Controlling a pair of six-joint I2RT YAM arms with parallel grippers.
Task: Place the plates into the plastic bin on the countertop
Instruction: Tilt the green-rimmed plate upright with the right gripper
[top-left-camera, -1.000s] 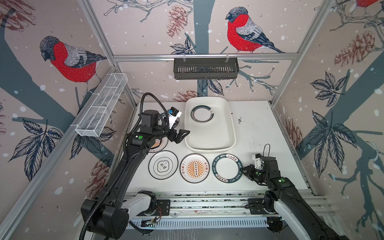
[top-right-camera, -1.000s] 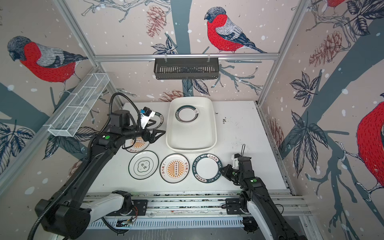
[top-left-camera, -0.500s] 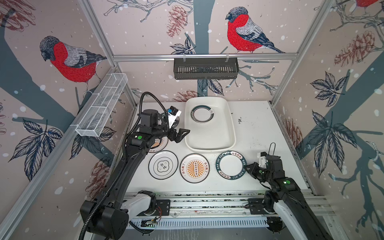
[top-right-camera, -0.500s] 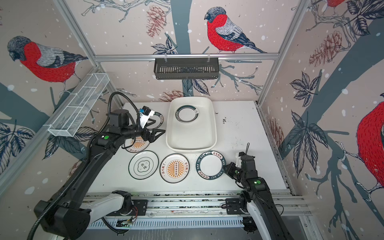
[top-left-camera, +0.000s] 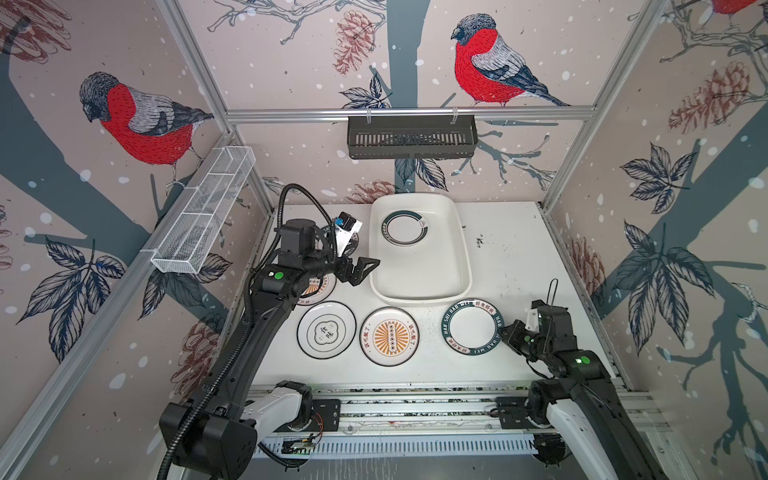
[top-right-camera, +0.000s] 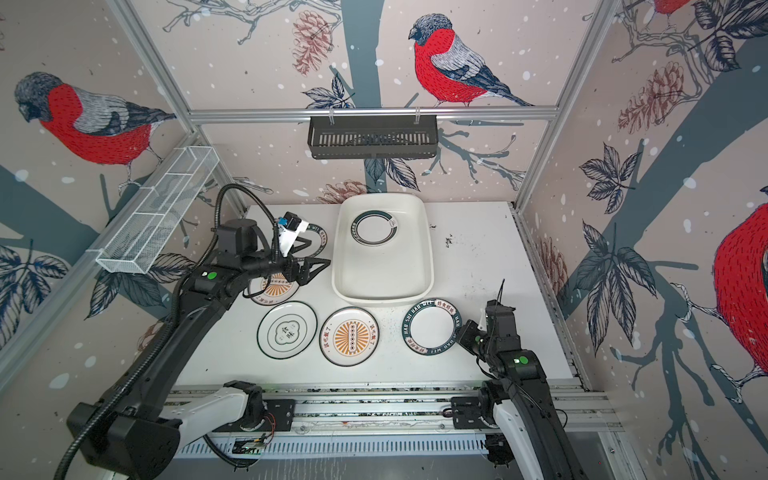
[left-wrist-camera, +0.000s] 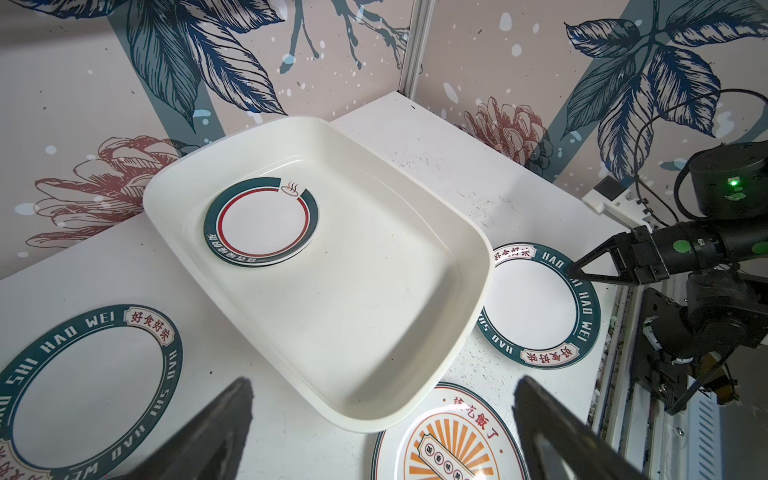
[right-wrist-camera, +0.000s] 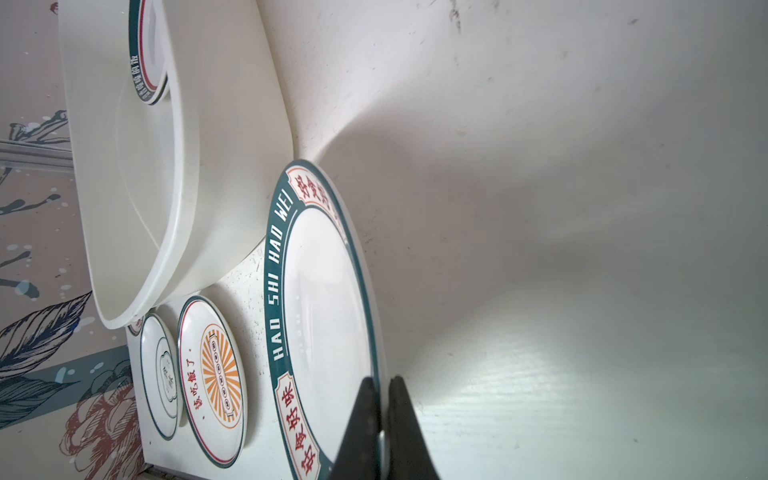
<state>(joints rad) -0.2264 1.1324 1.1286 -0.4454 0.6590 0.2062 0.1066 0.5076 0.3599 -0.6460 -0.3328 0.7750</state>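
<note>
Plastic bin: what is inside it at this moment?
One teal-ringed plate lies flat at the far end of the plastic bin; the rest of its floor is bare. Anything beneath that plate is covered.

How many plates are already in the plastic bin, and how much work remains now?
Done: one red-ringed plate lies in the plastic bin. In hand: the right gripper is shut on the rim of a HAO WEI plate by the bin; the left gripper hangs open, empty. Left: four on the countertop: cloud-emblem plate, front sunburst plate, rear sunburst plate, rear lettered plate.
</note>
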